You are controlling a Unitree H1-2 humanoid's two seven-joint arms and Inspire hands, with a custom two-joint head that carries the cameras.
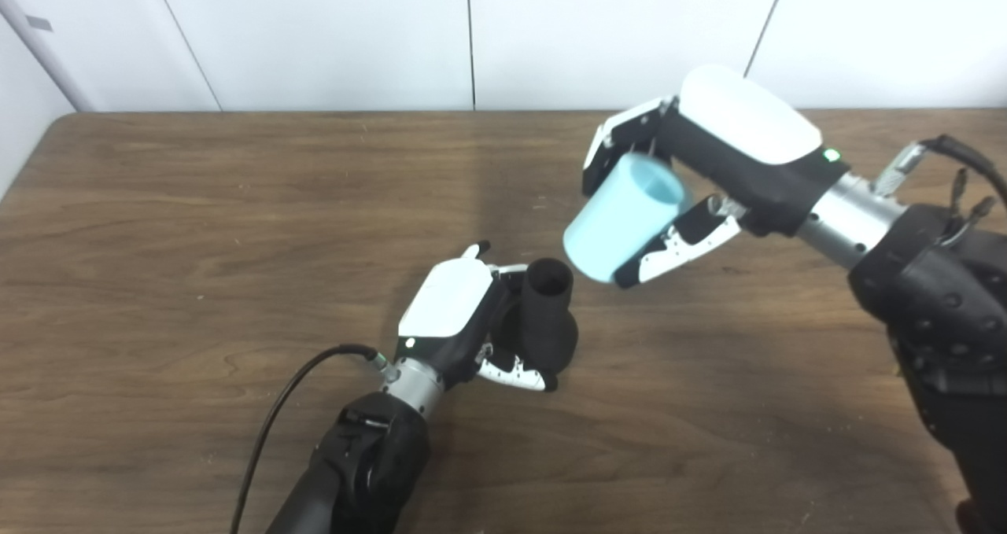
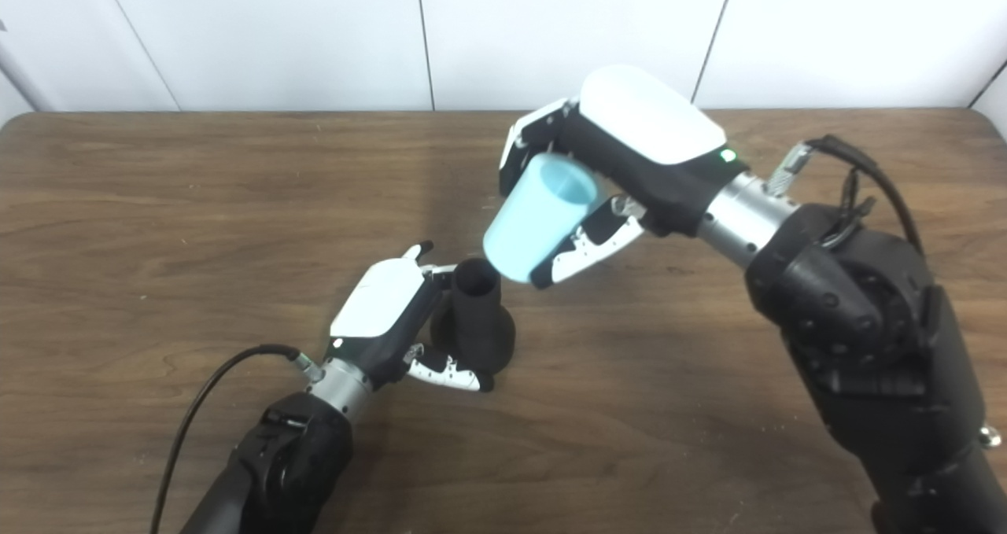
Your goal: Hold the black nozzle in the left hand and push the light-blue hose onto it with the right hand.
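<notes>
Two hands are loaded, and the gap between their parts is what matters. The left hand [image 1: 460, 314] is wrapped around the lower body of the nozzle [image 1: 548, 310], low over the desk [image 1: 197, 227]; whether the nozzle's wide base rests on the wood or hangs just above it I cannot tell. Its narrower open mouth points up and slightly toward the right hand.

The right hand [image 1: 684, 180] grasps the hose [image 1: 621, 219], a short light-blue tube, between fingers above and thumb below. The hose is held in the air, up and to the right of the nozzle mouth. The two look near each other but apart in the left eye view; in the right eye view the hose's lower end seems just beside the mouth.

The hose's long axis runs on a slant, its lower end aimed down-left toward the nozzle. That axis looks more tilted than the nozzle's own, so I judge the next move needs the hose tipped more upright and brought over the mouth before it is pushed down.
</notes>
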